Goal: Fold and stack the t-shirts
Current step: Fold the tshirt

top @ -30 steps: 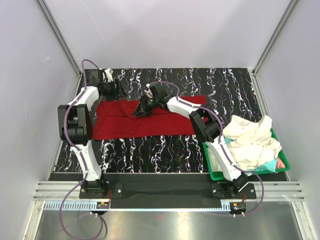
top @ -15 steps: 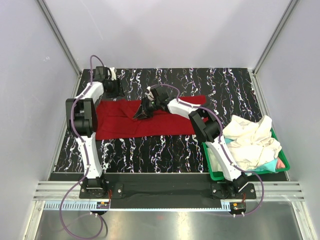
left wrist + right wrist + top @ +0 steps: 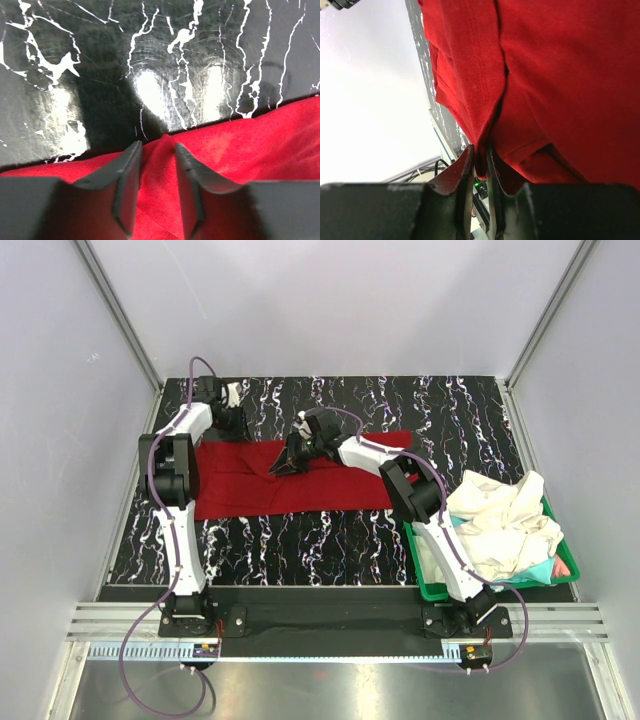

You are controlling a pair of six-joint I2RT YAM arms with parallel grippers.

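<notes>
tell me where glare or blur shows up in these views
Left wrist: white glare patches on the glossy marbled tabletop, its near fingers slightly soft. Right wrist: background upper left washed out white, red t-shirt weave sharp. Top external: even light, soft sheen on the metal strip.

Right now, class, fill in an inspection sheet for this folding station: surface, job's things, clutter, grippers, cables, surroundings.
surface: black table with white veining.
job's things: red shirt spread across the table; cream shirts heaped in the bin, teal cloth under them.
clutter: green bin at the right near corner; nothing else seen.
grippers: left gripper, jaws apart astride the red shirt's far edge; right gripper, jaws shut on a raised fold of it.
cables: purple cables looped along both arms.
surroundings: pale walls; metal rail at the near edge.
</notes>
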